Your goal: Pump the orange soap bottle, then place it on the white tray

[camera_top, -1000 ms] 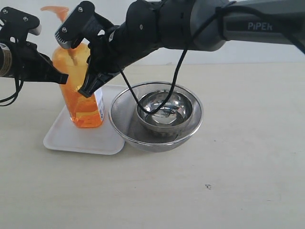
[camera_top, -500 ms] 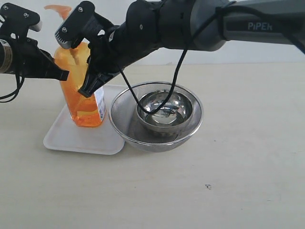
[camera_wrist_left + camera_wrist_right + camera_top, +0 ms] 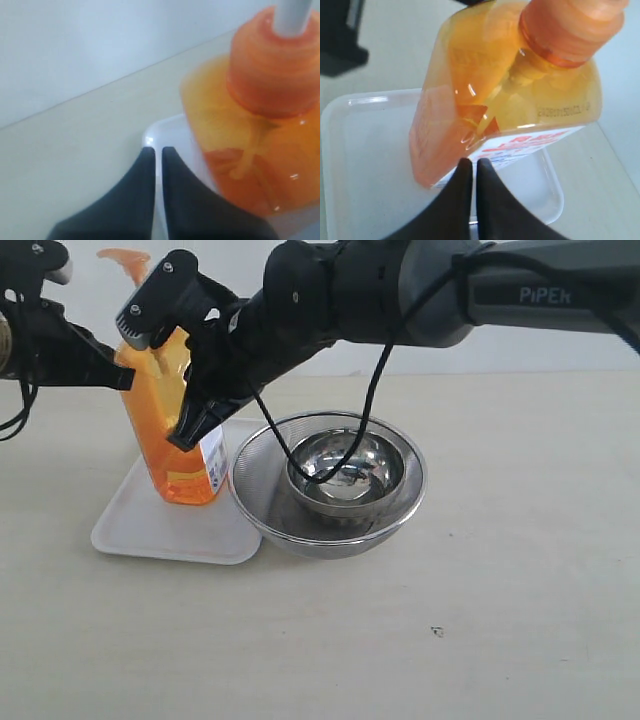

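The orange soap bottle (image 3: 168, 440) stands on the white tray (image 3: 140, 532), its orange pump head (image 3: 124, 260) up on a white stem. My left gripper (image 3: 124, 380) is shut and empty, with its tips beside the bottle's shoulder on the left. In the left wrist view that gripper (image 3: 157, 150) hangs over the tray's rim (image 3: 167, 131), next to the bottle (image 3: 250, 135). My right gripper (image 3: 186, 434) is also shut and empty, its tips close against the labelled side. In the right wrist view the right gripper (image 3: 474, 161) points at the bottle (image 3: 485, 85) above the tray (image 3: 365, 150).
A round steel mesh strainer (image 3: 262, 502) with a steel bowl (image 3: 345, 478) inside stands against the tray's right edge. A black cable (image 3: 372, 390) loops from the right arm down into the bowl. A pale wall rises behind the beige table (image 3: 450, 620).
My left gripper has risen from the bottle's waist to its shoulder. The bottle has shifted slightly to the right on the tray. The right gripper has hardly moved.
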`<control>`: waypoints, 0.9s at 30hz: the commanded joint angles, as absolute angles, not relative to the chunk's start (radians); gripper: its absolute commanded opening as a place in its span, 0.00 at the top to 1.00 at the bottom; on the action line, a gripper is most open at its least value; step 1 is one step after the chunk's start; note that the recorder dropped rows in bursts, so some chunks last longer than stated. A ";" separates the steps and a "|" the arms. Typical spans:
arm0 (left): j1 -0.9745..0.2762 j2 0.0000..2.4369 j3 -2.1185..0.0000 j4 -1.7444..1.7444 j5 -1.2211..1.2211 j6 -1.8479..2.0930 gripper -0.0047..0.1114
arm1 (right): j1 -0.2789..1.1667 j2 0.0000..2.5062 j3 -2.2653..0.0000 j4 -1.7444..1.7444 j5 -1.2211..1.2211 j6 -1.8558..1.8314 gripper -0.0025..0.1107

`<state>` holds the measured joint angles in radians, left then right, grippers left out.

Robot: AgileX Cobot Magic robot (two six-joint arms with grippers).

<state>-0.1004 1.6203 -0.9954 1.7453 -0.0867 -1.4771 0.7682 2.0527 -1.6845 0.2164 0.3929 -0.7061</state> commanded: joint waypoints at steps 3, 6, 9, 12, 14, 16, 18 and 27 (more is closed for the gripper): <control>-0.102 1.470 -0.877 1.744 0.049 -1.512 0.92 | 0.766 2.016 -1.687 0.019 0.446 -0.562 0.98; -0.102 1.390 -0.812 1.744 0.053 -1.592 0.92 | 0.753 1.982 -1.687 -0.153 0.471 -0.376 0.98; -0.102 1.284 -0.743 1.744 0.027 -1.660 0.92 | 0.723 1.939 -1.687 -0.273 0.529 -0.221 0.98; -0.102 1.162 -0.671 1.744 -0.013 -1.677 0.92 | 0.679 1.904 -1.687 -0.312 0.620 -0.133 0.98; -0.102 1.066 -0.631 1.744 -0.016 -1.730 0.92 | 0.644 1.879 -1.687 -0.312 0.693 -0.107 0.98; -0.102 0.976 -0.598 1.744 -0.024 -1.772 0.92 | 0.615 1.854 -1.687 -0.305 0.756 -0.105 0.98; -0.102 0.880 -0.566 1.744 -0.055 -1.779 0.92 | 0.600 1.828 -1.687 -0.296 0.793 -0.105 0.98; -0.102 0.622 -0.378 1.744 -0.094 -1.912 0.92 | 0.598 1.692 -1.687 -0.054 0.846 -0.247 0.98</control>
<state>-0.1004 0.6664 -0.4273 1.7457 -0.1077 -1.8643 0.5990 1.7315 -1.6845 -0.1493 0.8199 -0.1792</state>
